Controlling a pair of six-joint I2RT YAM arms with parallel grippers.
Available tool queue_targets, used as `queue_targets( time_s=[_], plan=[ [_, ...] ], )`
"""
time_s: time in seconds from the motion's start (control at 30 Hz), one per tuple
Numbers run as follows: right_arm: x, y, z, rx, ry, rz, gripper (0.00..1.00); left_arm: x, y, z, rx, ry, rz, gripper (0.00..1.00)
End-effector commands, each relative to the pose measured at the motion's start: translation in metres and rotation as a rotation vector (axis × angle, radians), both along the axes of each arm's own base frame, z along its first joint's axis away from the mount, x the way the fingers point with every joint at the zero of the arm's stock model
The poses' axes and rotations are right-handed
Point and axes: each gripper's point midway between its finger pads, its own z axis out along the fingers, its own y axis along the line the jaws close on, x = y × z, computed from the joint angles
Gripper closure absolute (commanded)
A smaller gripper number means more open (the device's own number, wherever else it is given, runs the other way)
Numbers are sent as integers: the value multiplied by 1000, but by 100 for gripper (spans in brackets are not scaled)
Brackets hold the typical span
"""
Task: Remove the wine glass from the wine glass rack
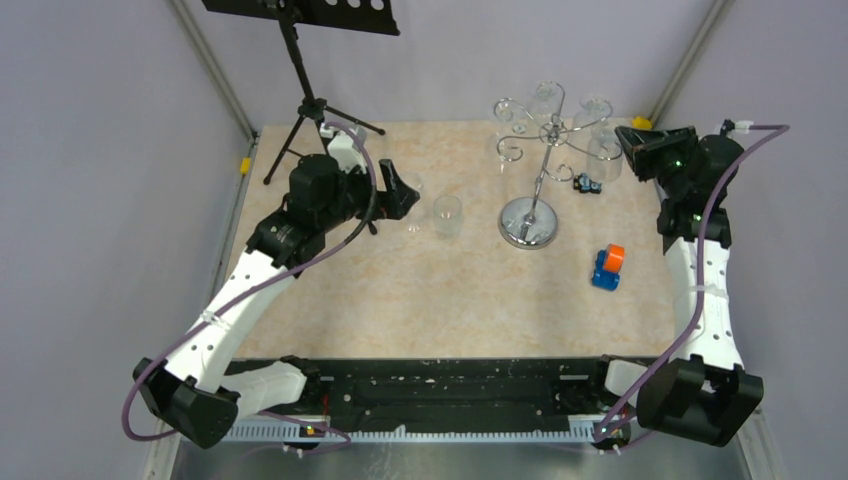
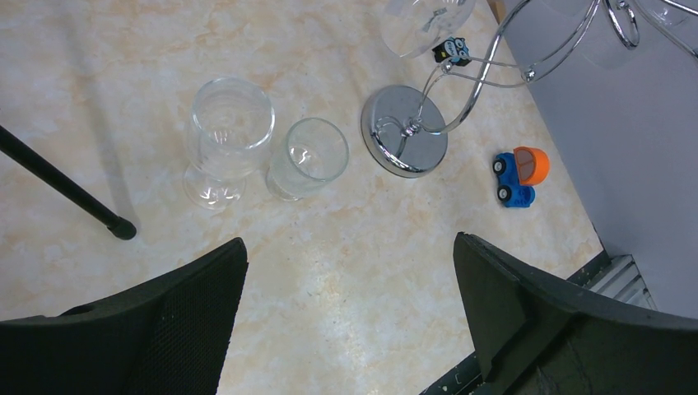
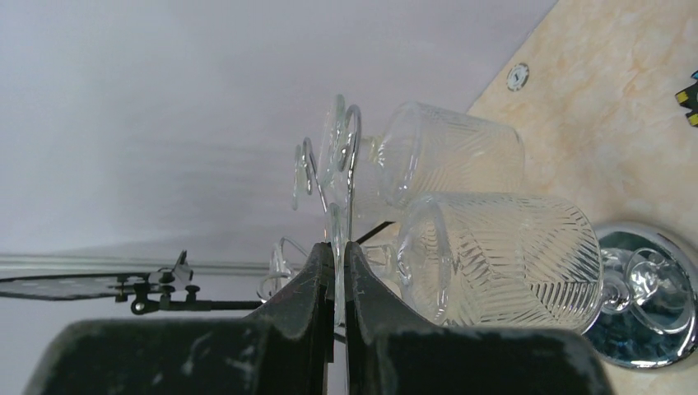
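Note:
The chrome wine glass rack (image 1: 528, 222) stands at the back right of the table with several wine glasses hanging upside down from its scroll arms. My right gripper (image 1: 625, 135) is up at the rack's right side. In the right wrist view it (image 3: 335, 251) is shut on the thin foot of a ribbed wine glass (image 3: 502, 263) that hangs on the rack; another glass (image 3: 453, 152) hangs behind it. My left gripper (image 1: 405, 190) is open and empty above the table (image 2: 349, 247). Two glasses (image 2: 229, 132) (image 2: 309, 156) stand upright ahead of it.
A black tripod music stand (image 1: 300, 60) stands at the back left, one leg (image 2: 66, 185) near my left gripper. A blue and orange toy truck (image 1: 608, 267) lies right of the rack's base (image 2: 403, 140). A small toy (image 1: 587, 183) sits behind the rack.

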Motion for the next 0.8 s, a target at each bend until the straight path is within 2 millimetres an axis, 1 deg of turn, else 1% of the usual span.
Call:
queue_targets(
  time_s=[0.0, 0.23, 0.5, 0.57, 0.63, 0.77],
  plan=[
    [-10, -14, 57, -12, -160, -115, 100, -3, 5, 14, -14, -56, 6, 1],
    [-33, -33, 65, -27, -154, -259, 100, -4, 7, 17, -18, -64, 14, 1],
    [-68, -48, 58, -37, -106, -390, 100, -7, 11, 22, -25, -80, 26, 1],
    [-78, -48, 57, -44, -97, -402, 100, -9, 11, 24, -29, -84, 26, 1],
    [-88, -45, 52, -49, -73, -400, 100, -11, 13, 27, -34, -93, 28, 1],
    [-113, -33, 44, -47, -62, -363, 100, -14, 19, 36, -66, -147, 52, 1]
  ],
)
